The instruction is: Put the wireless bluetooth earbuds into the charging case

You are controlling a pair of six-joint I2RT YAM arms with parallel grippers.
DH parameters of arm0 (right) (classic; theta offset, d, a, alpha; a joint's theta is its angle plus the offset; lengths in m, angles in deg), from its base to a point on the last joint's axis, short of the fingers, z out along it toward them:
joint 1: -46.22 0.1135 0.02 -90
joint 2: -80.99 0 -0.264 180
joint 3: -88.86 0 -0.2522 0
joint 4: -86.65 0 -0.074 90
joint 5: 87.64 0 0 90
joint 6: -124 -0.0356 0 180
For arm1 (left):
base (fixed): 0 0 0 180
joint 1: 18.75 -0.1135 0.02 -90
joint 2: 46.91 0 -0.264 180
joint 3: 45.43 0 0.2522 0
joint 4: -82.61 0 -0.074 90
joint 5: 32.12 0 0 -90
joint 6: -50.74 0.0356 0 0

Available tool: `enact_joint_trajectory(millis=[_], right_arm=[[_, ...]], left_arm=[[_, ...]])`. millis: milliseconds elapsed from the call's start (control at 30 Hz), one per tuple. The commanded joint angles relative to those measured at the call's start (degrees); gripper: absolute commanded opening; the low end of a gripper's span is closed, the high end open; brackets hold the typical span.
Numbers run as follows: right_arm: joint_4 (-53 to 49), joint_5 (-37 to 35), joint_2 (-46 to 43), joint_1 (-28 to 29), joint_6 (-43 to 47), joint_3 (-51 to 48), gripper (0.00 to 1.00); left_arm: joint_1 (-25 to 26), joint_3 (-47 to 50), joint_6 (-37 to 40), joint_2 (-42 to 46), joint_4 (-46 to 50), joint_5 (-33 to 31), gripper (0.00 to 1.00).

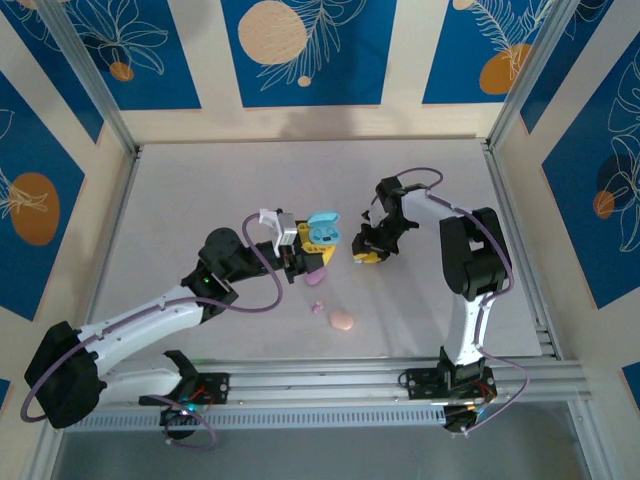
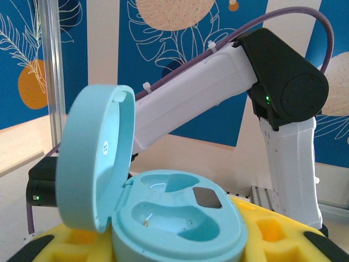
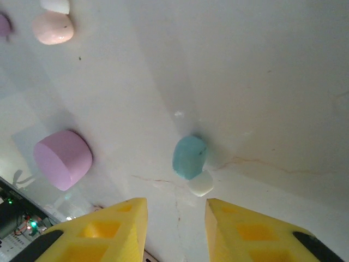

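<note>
Holding open blue case (image 2: 218,240) clamped in left gripper (image 2: 174,254), lid (image 2: 92,158) up at 9 o'clock, wells (image 2: 163,215) empty. Hovering right gripper (image 3: 174,218) with jaws apart, nothing between. Blue earbud (image 3: 189,157) on table (image 3: 272,82) at 12 o'clock of fingertips, white tip (image 3: 200,184) nearest. Probably light, hard, slick, rounded, so liable to squirt out. Best pinched across blue body, not tip. Purple case (image 3: 62,158) at 9 o'clock of earbud, apart; pink case (image 3: 52,27) at 11, well off. Open room from 1 to 3 o'clock.
</note>
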Motion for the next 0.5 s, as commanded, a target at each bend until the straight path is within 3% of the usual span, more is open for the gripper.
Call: enact_joint_trajectory(millis=[0,200,467], right_arm=[[-1.91,-2.96,-2.6,0.51,-0.82,0.36,0.35],[-2.7,-11.41,-2.72,2.29,1.97,3.42,0.35],[-6.07,-13.63,2.3,4.08,4.43,9.75,0.34]], left_arm=[[0.6,-1.26,-0.89,0.24,-0.73,-0.04,0.28],[0.72,-1.13,-0.48,0.98,0.05,-0.65,0.28],[0.68,-0.93,-0.1,2.26,0.97,-1.28,0.28]])
